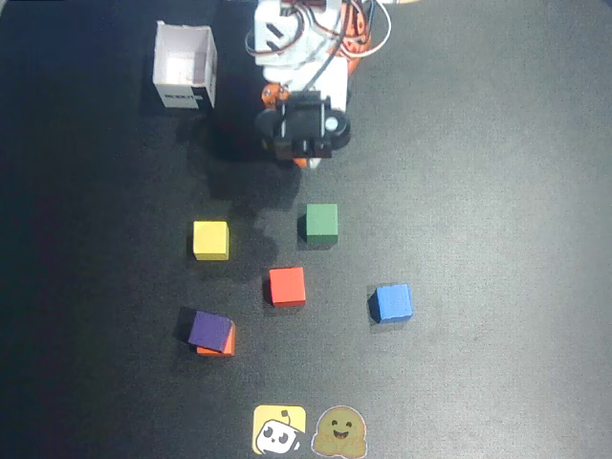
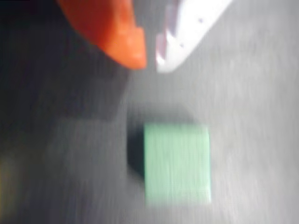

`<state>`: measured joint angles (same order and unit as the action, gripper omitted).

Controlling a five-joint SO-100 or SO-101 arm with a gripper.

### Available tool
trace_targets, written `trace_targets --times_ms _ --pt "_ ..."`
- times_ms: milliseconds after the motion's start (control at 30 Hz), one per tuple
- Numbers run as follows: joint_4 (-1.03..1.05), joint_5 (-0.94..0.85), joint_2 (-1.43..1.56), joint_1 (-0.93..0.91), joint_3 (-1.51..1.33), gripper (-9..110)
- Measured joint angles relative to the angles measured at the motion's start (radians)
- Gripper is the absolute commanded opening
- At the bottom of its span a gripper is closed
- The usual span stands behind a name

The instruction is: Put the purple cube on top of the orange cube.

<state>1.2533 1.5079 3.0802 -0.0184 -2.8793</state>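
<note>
In the overhead view the purple cube point(image 1: 210, 331) rests on top of the orange cube point(image 1: 218, 350), slightly askew, so only an orange strip shows at its lower right edge. My gripper point(image 1: 304, 160) is far from that stack, folded back near the arm's base at the top. In the blurred wrist view the orange finger point(image 2: 126, 42) and the white finger point(image 2: 187, 32) of the gripper point(image 2: 150, 63) stand almost together with nothing between them. Neither the purple nor the orange cube shows in the wrist view.
A green cube point(image 1: 322, 221) point(image 2: 176, 163) lies just below the gripper. Yellow point(image 1: 210, 239), red point(image 1: 287, 286) and blue point(image 1: 391, 302) cubes are spread over the dark mat. A white open box point(image 1: 185, 67) stands top left. Two stickers point(image 1: 308, 431) sit at the bottom edge.
</note>
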Motion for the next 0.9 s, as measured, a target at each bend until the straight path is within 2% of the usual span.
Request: trace_targets --times_ms 900 --pt "0.005 -0.038 0.005 0.014 0.0 1"
